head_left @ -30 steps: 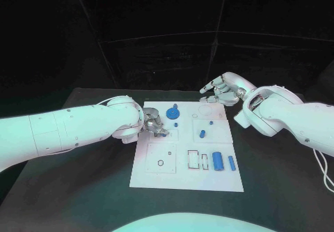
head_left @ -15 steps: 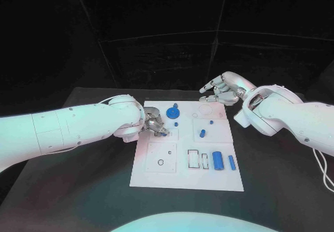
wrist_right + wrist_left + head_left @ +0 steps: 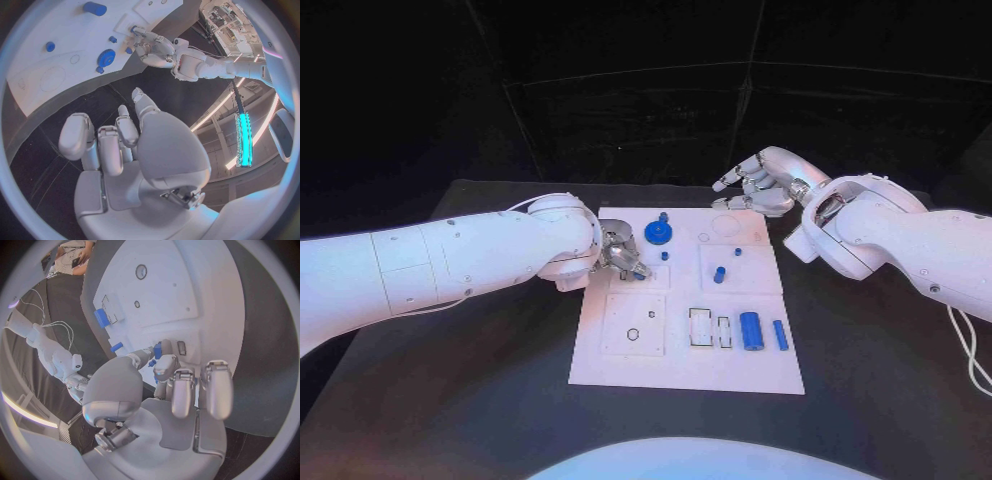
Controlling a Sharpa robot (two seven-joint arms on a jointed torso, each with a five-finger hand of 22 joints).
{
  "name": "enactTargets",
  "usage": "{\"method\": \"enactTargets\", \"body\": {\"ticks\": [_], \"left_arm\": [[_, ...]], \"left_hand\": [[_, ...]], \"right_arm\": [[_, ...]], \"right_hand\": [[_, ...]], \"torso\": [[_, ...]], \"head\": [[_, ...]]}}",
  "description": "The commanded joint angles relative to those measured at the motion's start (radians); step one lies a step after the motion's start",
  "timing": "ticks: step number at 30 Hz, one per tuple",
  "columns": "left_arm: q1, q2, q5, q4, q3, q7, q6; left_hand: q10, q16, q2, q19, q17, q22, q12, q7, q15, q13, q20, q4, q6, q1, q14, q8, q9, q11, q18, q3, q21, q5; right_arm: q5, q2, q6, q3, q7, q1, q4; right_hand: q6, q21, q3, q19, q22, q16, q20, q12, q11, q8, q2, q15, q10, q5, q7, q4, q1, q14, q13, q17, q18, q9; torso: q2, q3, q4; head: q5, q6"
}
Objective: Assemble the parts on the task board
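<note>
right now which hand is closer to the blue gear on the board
Left. The left hand sits on the task board just beside the blue gear; the right hand hovers past the board's far edge, farther off.

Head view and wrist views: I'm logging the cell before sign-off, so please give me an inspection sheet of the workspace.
Surface: black table, task board lying flat mid-table.
Job's things: blue gear, small pegs, two blue cylinders lying by rectangular slots.
Clutter: nothing seen.
Hands: left hand fingers on a small blue part at the board; right hand hovers beyond the board's far edge, holding nothing.
Cables: white cable beside right arm.
Surroundings: dark backdrop.
</note>
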Motion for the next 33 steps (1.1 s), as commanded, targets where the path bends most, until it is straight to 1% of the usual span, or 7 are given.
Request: {"method": "enactTargets", "body": {"ticks": [1, 7, 14, 22, 33], "left_arm": [[-0.001, 0.006, -0.001, -0.005, -0.001, -0.008, 0.014], [-0.001, 0.011, 0.0, -0.011, -0.001, -0.008, 0.024], [-0.001, 0.017, 0.002, -0.019, -0.001, -0.008, 0.03], [0.0, 0.021, 0.012, -0.028, -0.001, -0.008, 0.032], [0.0, 0.023, 0.024, -0.036, -0.001, -0.008, 0.03]], "left_hand": [[0.008, 0.003, 0.002, 0.041, 0.263, 0.1, 0.007, 0.0, -0.005, 0.002, -0.008, 0.002, 0.01, -0.009, 0.104, -0.006, -0.001, 0.001, -0.017, -0.009, 0.006, 0.003], [0.014, 0.003, 0.005, 0.043, 0.263, 0.106, 0.014, -0.002, -0.006, 0.01, -0.009, 0.019, 0.019, -0.027, 0.104, -0.007, -0.003, -0.001, -0.018, -0.035, 0.009, 0.003], [0.017, 0.003, 0.01, 0.043, 0.263, 0.106, 0.018, -0.003, -0.007, 0.014, -0.01, 0.039, 0.025, -0.047, 0.104, -0.01, -0.005, -0.002, -0.018, -0.063, 0.008, 0.003], [0.02, 0.003, 0.015, 0.044, 0.263, 0.109, 0.022, -0.004, -0.007, 0.019, -0.011, 0.056, 0.03, -0.062, 0.104, -0.012, -0.007, -0.002, -0.019, -0.083, 0.009, 0.003], [0.022, 0.003, 0.016, 0.045, 0.263, 0.112, 0.023, -0.004, -0.008, 0.022, -0.011, 0.079, 0.035, -0.083, 0.104, -0.015, -0.009, -0.003, -0.019, -0.109, 0.01, 0.003]], "right_arm": [[-0.002, 0.001, 0.004, 0.001, 0.003, 0.002, 0.001], [-0.002, 0.001, 0.005, 0.001, 0.002, 0.002, 0.001], [-0.002, 0.0, 0.006, 0.001, 0.001, 0.002, 0.002], [-0.002, 0.0, 0.006, 0.001, 0.001, 0.002, 0.002], [-0.002, 0.0, 0.006, 0.001, 0.001, 0.002, 0.002]], "right_hand": [[0.003, -0.006, -0.001, -0.005, -0.001, -0.004, -0.003, -0.001, 0.002, 0.003, 0.007, -0.007, -0.002, 0.006, -0.001, 0.004, -0.007, 0.066, -0.001, 0.111, 0.006, -0.001], [0.003, -0.006, -0.001, -0.005, -0.001, -0.004, -0.003, -0.001, 0.002, 0.003, 0.007, -0.007, -0.002, 0.006, -0.001, 0.004, -0.007, 0.066, -0.001, 0.111, 0.006, -0.001], [0.003, -0.006, -0.001, -0.005, -0.001, -0.005, -0.003, -0.001, 0.002, 0.003, 0.008, -0.007, -0.003, 0.007, -0.001, 0.005, -0.008, 0.066, -0.002, 0.111, 0.006, -0.001], [0.003, -0.006, -0.001, -0.005, -0.001, -0.005, -0.003, -0.001, 0.002, 0.003, 0.008, -0.007, -0.003, 0.007, -0.001, 0.005, -0.008, 0.066, -0.002, 0.111, 0.006, -0.001], [0.003, -0.007, -0.002, -0.005, -0.002, -0.006, -0.003, -0.002, 0.002, 0.004, 0.009, -0.007, -0.003, 0.007, -0.002, 0.006, -0.008, 0.066, -0.003, 0.11, 0.007, -0.001]], "torso": [[0.001, 0.0002, -0.001], [0.001, -0.0002, 0.0004], [0.0, -0.0002, 0.0002], [0.001, -0.0002, 0.0005], [0.001, -0.0001, 0.0013]], "head": [[0.0, 0.0], [-0.002, -0.003], [-0.004, -0.003], [-0.006, -0.004], [-0.007, -0.004]]}}
